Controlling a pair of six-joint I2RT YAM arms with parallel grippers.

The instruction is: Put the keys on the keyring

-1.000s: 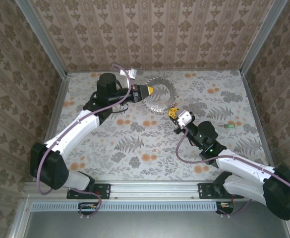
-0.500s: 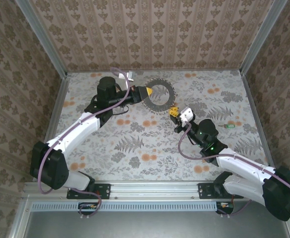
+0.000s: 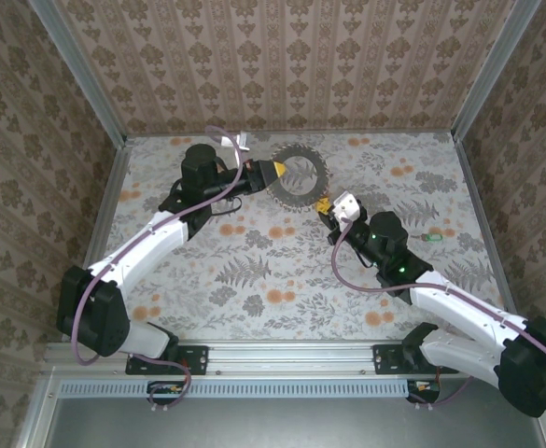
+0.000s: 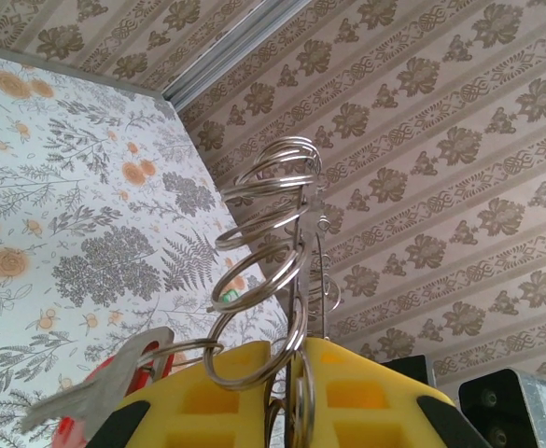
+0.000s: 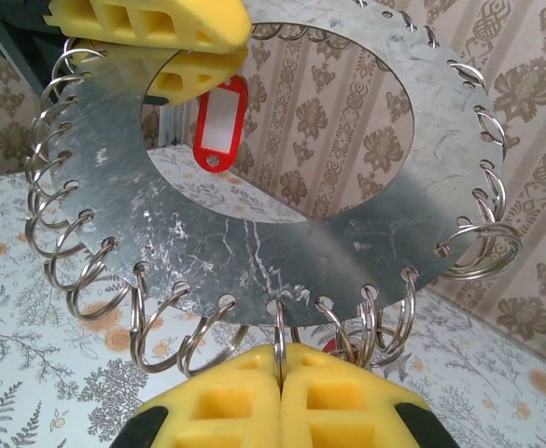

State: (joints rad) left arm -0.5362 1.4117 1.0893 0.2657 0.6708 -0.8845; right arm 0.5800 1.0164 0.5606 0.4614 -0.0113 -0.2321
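Keyring, flat metal disc with many split rings on edge, is held in air above surface between both tools. Left tool closed on its far-left edge. Right tool closed on near edge, pads pressed together over one of split rings. Red key hangs by left tool. Green key lies on surface, well apart to right.

Step, as I judge: steadying keyring for threading. Next move needs one tool to release and fetch green key, other gripping firm.

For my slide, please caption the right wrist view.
Right gripper and left gripper hold the keyring, a disc edged with split rings; red tag seen through hole.
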